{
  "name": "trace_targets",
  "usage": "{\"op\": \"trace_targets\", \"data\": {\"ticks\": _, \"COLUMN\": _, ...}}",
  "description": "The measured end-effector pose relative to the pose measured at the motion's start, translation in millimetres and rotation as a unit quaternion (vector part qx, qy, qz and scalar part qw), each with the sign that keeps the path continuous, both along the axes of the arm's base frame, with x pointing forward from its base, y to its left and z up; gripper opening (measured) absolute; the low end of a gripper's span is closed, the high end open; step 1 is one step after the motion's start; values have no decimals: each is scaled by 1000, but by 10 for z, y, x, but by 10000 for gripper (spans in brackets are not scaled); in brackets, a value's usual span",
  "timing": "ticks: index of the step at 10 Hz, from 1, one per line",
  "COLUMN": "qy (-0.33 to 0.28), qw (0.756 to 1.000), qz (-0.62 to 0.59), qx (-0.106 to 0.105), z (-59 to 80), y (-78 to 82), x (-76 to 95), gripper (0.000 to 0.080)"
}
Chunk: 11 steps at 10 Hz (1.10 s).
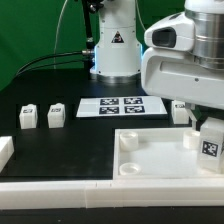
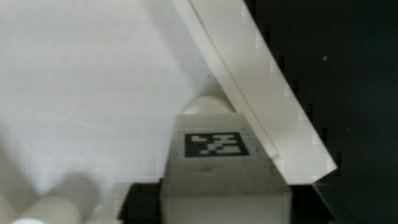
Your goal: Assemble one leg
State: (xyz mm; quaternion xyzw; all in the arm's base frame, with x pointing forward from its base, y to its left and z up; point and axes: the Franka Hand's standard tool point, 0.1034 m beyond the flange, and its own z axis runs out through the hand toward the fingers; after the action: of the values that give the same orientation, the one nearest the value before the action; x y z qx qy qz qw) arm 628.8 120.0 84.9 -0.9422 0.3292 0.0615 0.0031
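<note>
My gripper [image 1: 210, 128] is shut on a leg [image 1: 211, 143], a small white block with a black-and-white marker on its face. It holds the leg at the right side of the large white square panel [image 1: 160, 158], near the panel's front right corner. In the wrist view the leg [image 2: 217, 140] sits between my dark fingers [image 2: 157, 200], over the panel's flat face [image 2: 89, 90] and next to its raised rim [image 2: 258, 90]. Two more legs [image 1: 28, 117] [image 1: 56, 114] stand at the exterior view's left. A third leg [image 1: 180, 112] stands behind the panel at the right.
The marker board [image 1: 120, 106] lies in the middle in front of the robot base [image 1: 113, 50]. A white bracket end [image 1: 5, 150] sits at the left edge. A long white rail [image 1: 90, 195] runs along the front. The table is black.
</note>
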Motion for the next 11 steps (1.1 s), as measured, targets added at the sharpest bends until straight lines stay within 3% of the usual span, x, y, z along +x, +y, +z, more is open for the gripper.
{"op": "trace_targets", "data": {"ticks": 4, "qy": 12, "qw": 976, "qz": -215, "qx": -18, "z": -8, "y": 51, "x": -14, "gripper": 294}}
{"op": "trace_targets", "data": {"ticks": 6, "qy": 14, "qw": 972, "qz": -234, "qx": -19, "z": -12, "y": 58, "x": -17, "gripper": 294}}
{"op": "trace_targets", "data": {"ticks": 7, "qy": 14, "qw": 972, "qz": -234, "qx": -19, "z": -12, "y": 62, "x": -18, "gripper": 370}}
{"op": "trace_targets", "data": {"ticks": 8, "qy": 14, "qw": 975, "qz": -223, "qx": -17, "z": -12, "y": 66, "x": -18, "gripper": 508}}
{"op": "trace_targets", "data": {"ticks": 9, "qy": 14, "qw": 975, "qz": -223, "qx": -16, "z": -12, "y": 70, "x": -19, "gripper": 508}}
{"op": "trace_targets", "data": {"ticks": 10, "qy": 14, "qw": 976, "qz": -219, "qx": -16, "z": -13, "y": 72, "x": -19, "gripper": 618}}
{"op": "trace_targets", "data": {"ticks": 11, "qy": 10, "qw": 990, "qz": -143, "qx": -7, "z": -19, "y": 64, "x": -19, "gripper": 618}}
